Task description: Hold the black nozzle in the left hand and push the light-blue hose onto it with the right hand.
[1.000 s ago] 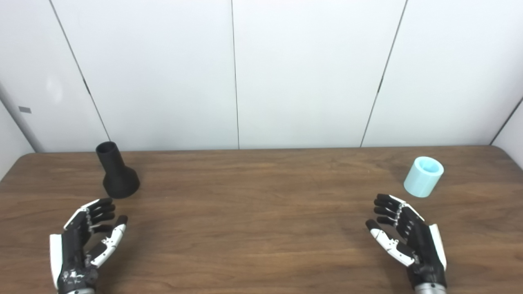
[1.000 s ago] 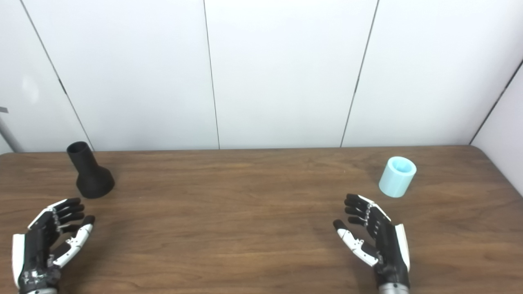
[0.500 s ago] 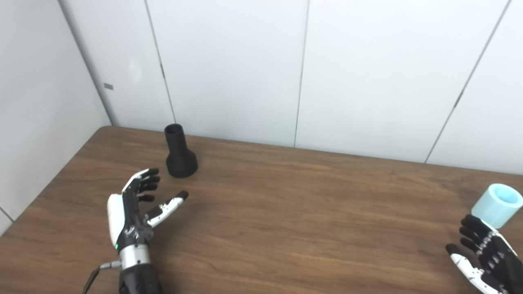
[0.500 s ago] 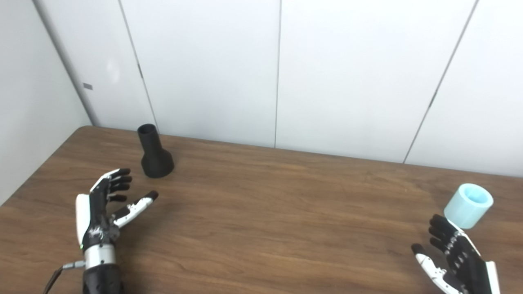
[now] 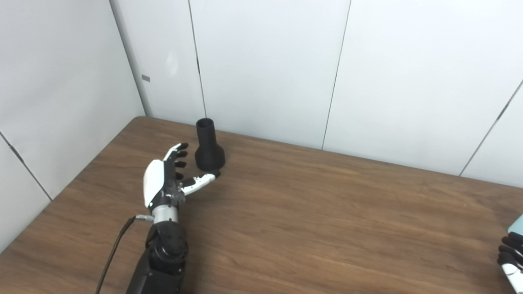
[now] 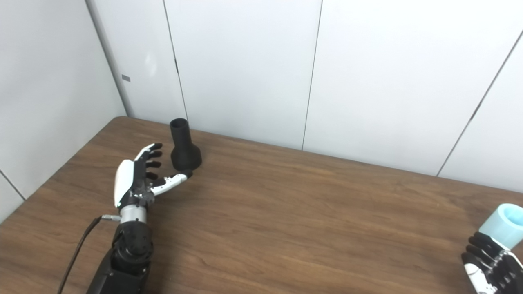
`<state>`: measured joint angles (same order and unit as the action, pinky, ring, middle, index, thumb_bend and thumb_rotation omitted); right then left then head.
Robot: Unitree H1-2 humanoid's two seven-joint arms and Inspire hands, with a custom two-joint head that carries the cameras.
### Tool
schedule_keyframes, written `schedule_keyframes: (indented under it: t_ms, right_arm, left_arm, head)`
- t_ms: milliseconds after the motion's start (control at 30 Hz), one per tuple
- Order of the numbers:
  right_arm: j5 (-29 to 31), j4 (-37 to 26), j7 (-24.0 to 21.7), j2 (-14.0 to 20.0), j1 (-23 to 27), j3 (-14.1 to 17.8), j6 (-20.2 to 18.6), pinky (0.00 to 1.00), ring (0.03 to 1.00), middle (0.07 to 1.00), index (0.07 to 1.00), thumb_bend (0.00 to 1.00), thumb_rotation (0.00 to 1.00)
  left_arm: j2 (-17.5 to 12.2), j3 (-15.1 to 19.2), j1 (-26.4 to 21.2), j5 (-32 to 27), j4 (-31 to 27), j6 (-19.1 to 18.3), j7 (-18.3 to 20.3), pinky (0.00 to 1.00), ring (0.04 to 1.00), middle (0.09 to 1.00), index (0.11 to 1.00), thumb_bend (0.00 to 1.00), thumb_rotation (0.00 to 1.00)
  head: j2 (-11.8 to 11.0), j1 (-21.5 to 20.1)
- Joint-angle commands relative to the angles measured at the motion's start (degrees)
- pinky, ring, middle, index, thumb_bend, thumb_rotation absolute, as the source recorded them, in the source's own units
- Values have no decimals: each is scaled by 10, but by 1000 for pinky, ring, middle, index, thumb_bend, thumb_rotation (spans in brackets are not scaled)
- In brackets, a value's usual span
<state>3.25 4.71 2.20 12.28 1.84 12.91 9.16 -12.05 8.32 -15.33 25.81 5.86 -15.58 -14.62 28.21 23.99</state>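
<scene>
Wooden table (image 5: 310,212) bare; my open, empty left hand (image 5: 169,179) sits with the upright nozzle (image 5: 208,146) at one o'clock.

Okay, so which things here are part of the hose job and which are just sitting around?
Part of the job:
black nozzle, upright on the table
light-blue hose
left hand, open beside the nozzle
right hand

Just there:
table
wall panels

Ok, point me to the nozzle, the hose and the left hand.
nozzle (image 6: 185,154), right eye view, on its flared base.
hose (image 6: 503,222), right eye view, on its outer wall.
left hand (image 5: 163,181), left eye view, on the back of the hand.
</scene>
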Motion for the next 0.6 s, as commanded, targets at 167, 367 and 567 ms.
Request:
schedule_keyframes:
  t_ms: [167, 367, 567]
  right_arm:
    - [2, 34, -1, 5, 3, 3, 29, 620, 702, 711, 673, 358, 548]
    - [4, 33, -3, 5, 3, 4, 23, 617, 703, 706, 658, 388, 569]
    - [5, 33, -2, 6, 1, 5, 22, 601, 697, 701, 651, 413, 581]
  left_arm:
    - [-31, -4, -52, -12, 39, -10, 5, 751, 887, 934, 961, 1000, 309]
    - [-39, -8, -64, -11, 56, -34, 6, 713, 862, 916, 949, 1000, 297]
    - [-54, -22, -78, 2, 76, -59, 6, 645, 820, 906, 945, 1000, 323]
  head:
    - [0, 8]
    - [-1, 10]
    - [-5, 11]
